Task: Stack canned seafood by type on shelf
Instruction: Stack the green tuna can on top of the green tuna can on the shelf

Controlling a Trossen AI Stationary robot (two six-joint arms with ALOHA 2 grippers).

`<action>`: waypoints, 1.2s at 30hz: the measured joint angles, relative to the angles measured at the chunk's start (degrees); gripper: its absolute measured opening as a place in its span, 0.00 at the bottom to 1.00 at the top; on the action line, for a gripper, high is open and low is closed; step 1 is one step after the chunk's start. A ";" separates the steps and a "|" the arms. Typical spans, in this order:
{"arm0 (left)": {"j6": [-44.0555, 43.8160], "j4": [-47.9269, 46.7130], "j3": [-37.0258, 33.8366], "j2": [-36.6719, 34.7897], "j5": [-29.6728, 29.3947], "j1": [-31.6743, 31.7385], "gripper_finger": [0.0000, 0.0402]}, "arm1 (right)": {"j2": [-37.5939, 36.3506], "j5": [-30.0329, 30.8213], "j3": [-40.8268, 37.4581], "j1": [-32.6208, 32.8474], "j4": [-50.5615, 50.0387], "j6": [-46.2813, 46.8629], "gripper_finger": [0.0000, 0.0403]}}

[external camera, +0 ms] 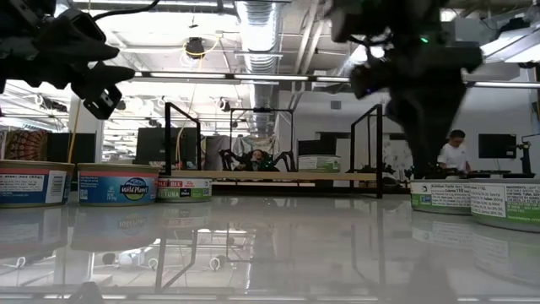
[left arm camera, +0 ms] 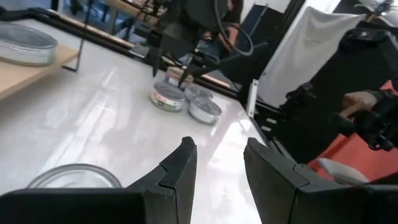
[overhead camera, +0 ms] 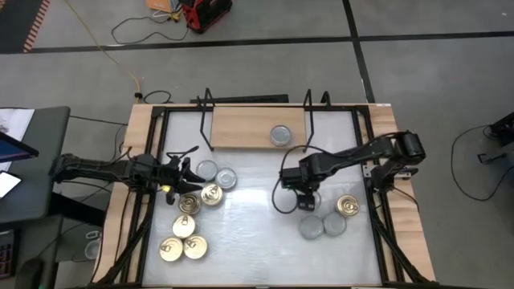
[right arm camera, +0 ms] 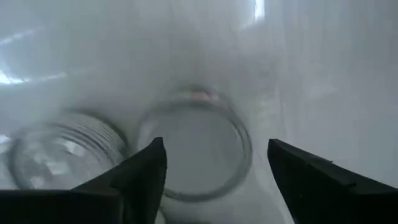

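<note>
The right gripper (right arm camera: pixel 214 168) is seen spread above a silver-lidded tin (right arm camera: pixel 194 149), apparently untouched; the left gripper (left arm camera: pixel 217 162) is held parted, empty.

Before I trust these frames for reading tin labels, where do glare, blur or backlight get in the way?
High view: glare streaks the white tabletop. Low view: both arms are dark silhouettes against ceiling lights, and the glossy top mirrors the tins. Right wrist view: hazy, the silver tin between the right hand fingers is soft. Left wrist view: the left hand is blurred, far tins sharper.
</note>
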 joint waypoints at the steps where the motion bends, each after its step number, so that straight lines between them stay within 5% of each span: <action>1: 0.13 0.02 0.00 -0.01 -0.66 -0.15 0.31 | -0.67 0.00 -1.43 0.03 -0.02 0.47 0.73; 9: 0.32 0.10 0.00 -0.01 -2.24 -0.24 0.31 | -10.46 -1.26 -13.40 -2.99 8.49 2.56 0.65; 16: 0.36 0.10 0.00 -0.01 -4.01 -0.24 0.31 | -17.48 -9.89 -20.68 -8.64 16.63 6.22 0.54; 36: 0.46 -0.34 0.00 -0.01 -4.05 -0.24 0.31 | -12.84 -9.61 -23.03 -10.19 15.60 12.01 0.08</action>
